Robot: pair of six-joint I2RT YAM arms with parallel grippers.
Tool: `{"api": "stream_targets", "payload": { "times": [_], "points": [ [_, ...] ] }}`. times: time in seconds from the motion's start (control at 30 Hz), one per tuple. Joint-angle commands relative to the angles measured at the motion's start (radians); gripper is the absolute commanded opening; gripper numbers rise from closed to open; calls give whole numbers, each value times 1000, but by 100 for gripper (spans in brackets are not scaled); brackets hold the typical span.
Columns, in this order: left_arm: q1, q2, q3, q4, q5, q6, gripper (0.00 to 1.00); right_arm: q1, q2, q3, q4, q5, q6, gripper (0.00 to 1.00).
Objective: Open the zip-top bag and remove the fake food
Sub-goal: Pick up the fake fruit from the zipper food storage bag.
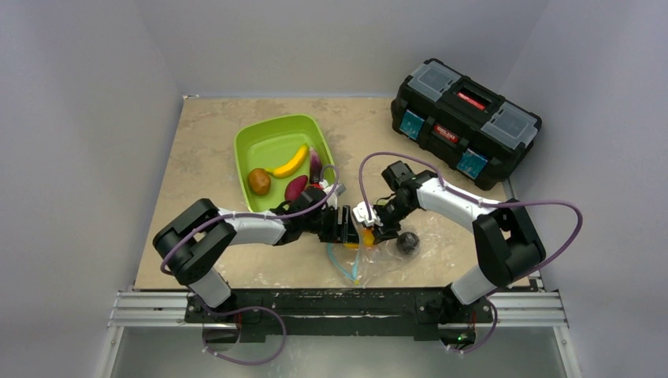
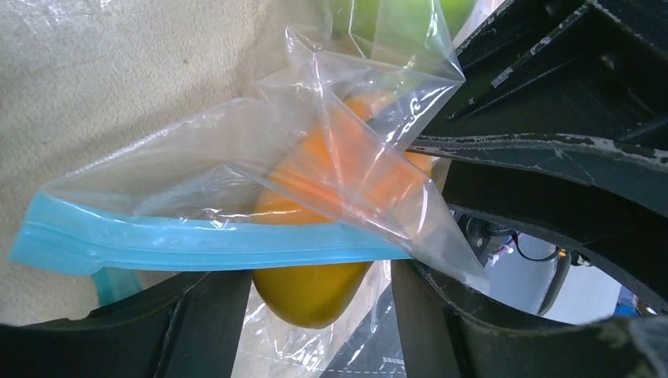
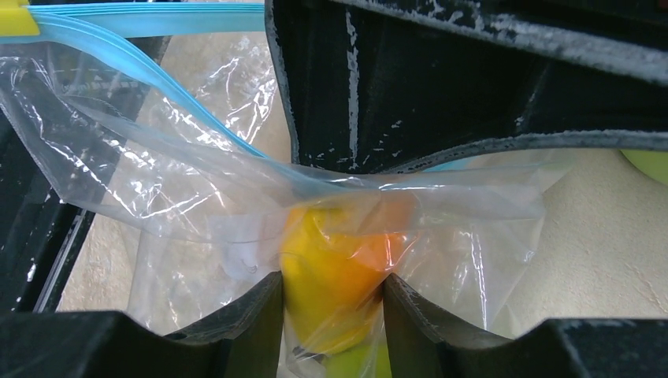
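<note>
The zip-top bag [image 1: 380, 257] lies crumpled at the table's front middle, its teal zipper strip [image 2: 197, 244] open and slack. My right gripper [image 1: 370, 222] [image 3: 331, 287] is shut on an orange-yellow fake fruit [image 3: 335, 268] through the bag's plastic. My left gripper [image 1: 344, 228] [image 2: 321, 276] faces it from the left with its jaws apart; the same orange fruit [image 2: 311, 291] sits between its fingers with a gap on the right side. A dark plum [image 1: 407, 242] lies in the bag. A green piece [image 3: 354, 366] shows just below the orange one.
The lime-green tray [image 1: 268, 130] stands behind the left arm and holds a banana [image 1: 291, 161], a kiwi [image 1: 259, 181] and an eggplant [image 1: 295, 187]. A black toolbox [image 1: 465, 122] sits at the back right.
</note>
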Motion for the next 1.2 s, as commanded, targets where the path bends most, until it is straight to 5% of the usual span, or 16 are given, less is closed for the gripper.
{"api": "stream_targets", "payload": {
  "times": [0.0, 0.4, 0.53, 0.63, 0.93, 1.17],
  "points": [
    [-2, 29, 37, 123, 66, -2, 62, 12, 21, -4, -38, -31, 4, 33],
    [-3, 40, 26, 143, 93, -19, 51, 12, 23, -13, 9, -27, 46, 33],
    [-4, 31, 21, 155, 105, -21, 14, 12, 14, -22, 17, -23, 51, 38],
    [-1, -1, 11, 145, 97, -12, 0, 11, -3, -35, 26, -22, 54, 43],
    [0, -157, 3, -61, 24, 81, 0, -14, -75, -109, 52, -36, 44, 65],
    [0, -213, -22, -96, 15, 89, 0, -28, -89, -117, 53, -30, 45, 62]
  ]
}}
